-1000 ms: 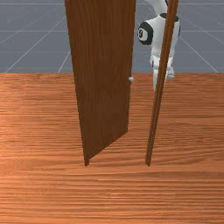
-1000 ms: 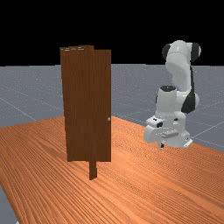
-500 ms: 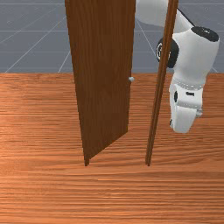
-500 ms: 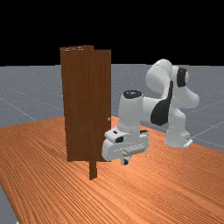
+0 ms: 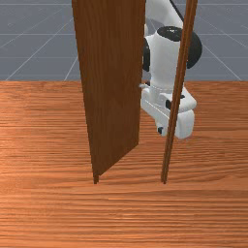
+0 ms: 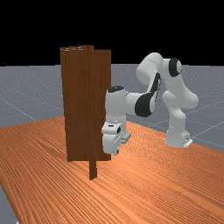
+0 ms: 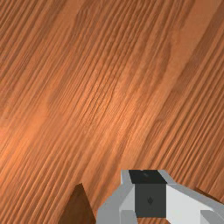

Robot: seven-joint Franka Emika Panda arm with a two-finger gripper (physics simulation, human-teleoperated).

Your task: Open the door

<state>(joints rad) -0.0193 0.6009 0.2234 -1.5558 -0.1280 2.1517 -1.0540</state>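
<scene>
Two dark brown uprights of wood come nearest in the front view, both rising from the desk [image 5: 126, 213]: the door [image 5: 114, 82], hinged side foremost, to the front view's left, and a slim post [image 5: 169, 150] to its right. The door stands ajar. Its free edge runs back, away from that camera and towards the arm [image 5: 167, 60], leaving a gap before the post. A small pale knob [image 5: 142, 86] sits at that free edge.

Past these comes the claw [image 6: 113, 146], low over the desk, seen through the gap and partly behind the post. Whether it is wide or narrow I cannot tell. It looks close to the door's free edge, though whether the two touch is unclear.

In the wrist view the wood grain of the desk lies beneath the claw, with a dark brown wedge [image 7: 78, 208] just beside it; I cannot say whether that belongs to the door or its frame.

Farther back, the arm bends up and over to its white base [image 6: 176, 139], at the far view's right and well apart from the door. Beyond the desk stretches a grey floor [image 6: 26, 94] ruled with thin pale lines.
</scene>
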